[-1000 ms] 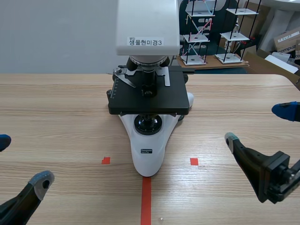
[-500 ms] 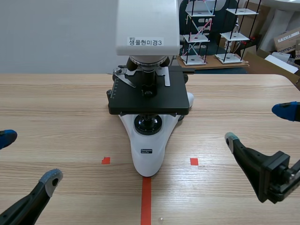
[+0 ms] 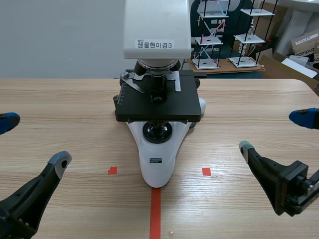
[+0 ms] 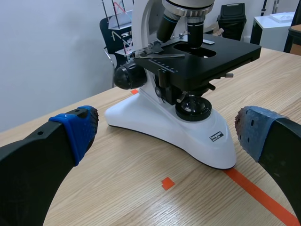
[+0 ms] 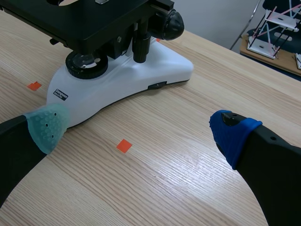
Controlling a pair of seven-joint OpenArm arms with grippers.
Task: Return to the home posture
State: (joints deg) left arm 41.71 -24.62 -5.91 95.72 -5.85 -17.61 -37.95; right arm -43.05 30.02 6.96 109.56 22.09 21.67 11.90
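the big white and black microscope [image 3: 157, 149] stands in the middle of the light wooden table [image 3: 75, 109]. the left gripper [image 3: 35, 141] and right gripper [image 3: 274, 133] sit low at each side, clear of it, fingers wide apart, holding nothing, likely resting out of the way.
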